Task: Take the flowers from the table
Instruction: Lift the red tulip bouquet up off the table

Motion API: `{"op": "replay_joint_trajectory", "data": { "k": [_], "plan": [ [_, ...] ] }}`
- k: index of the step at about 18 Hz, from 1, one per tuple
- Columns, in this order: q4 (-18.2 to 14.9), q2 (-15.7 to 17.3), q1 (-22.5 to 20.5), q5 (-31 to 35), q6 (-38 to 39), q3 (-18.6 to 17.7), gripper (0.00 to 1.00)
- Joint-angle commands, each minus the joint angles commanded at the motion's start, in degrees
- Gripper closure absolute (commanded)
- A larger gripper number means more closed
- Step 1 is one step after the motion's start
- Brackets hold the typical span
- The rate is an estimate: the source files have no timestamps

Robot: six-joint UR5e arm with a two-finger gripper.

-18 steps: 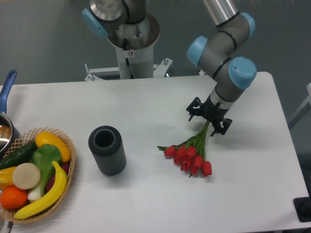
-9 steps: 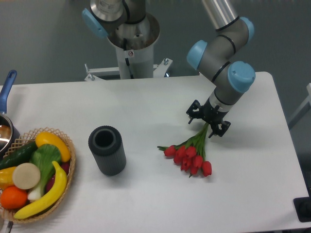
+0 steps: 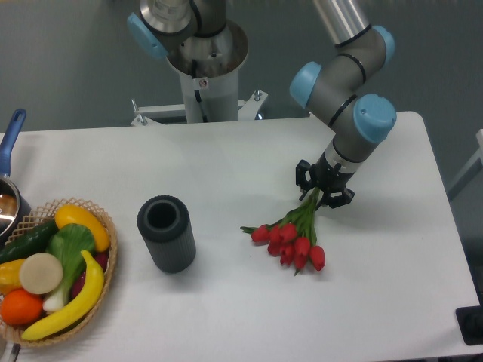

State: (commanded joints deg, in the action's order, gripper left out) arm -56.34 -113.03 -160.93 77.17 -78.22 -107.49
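Note:
The flowers (image 3: 290, 240) are a bunch of red tulip buds on thin green stems, right of the middle of the white table (image 3: 226, 166). The buds point toward the front, the stems run up and right into my gripper (image 3: 323, 188). The gripper's black fingers are closed around the stem ends. The buds look slightly raised or dragged from where they lay; I cannot tell if they still touch the table.
A dark grey ribbed cylinder (image 3: 166, 232) stands upright left of the flowers. A wicker basket (image 3: 54, 271) of fruit and vegetables sits at the front left corner. A pot with a blue handle (image 3: 10, 143) is at the left edge. A second arm's base (image 3: 204, 60) stands behind the table.
The fingers have closed onto the stems; they were spread wide before. The bunch has shifted slightly left as the fingers closed.

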Motion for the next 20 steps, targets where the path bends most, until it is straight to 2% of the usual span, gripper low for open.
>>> {"op": "replay_joint_trajectory", "data": {
  "k": [7, 13, 18, 20],
  "plan": [
    [-0.1, 0.5, 0.0, -0.1, 2.2, 0.1, 0.8],
    [-0.3, 1.8, -0.1, -0.3, 2.1, 0.1, 0.82],
    [-0.2, 7.5, 0.1, -1.7, 2.1, 0.7, 0.82],
    [-0.1, 10.3, -0.3, -7.0, 2.2, 1.7, 0.82]
  ]
}}
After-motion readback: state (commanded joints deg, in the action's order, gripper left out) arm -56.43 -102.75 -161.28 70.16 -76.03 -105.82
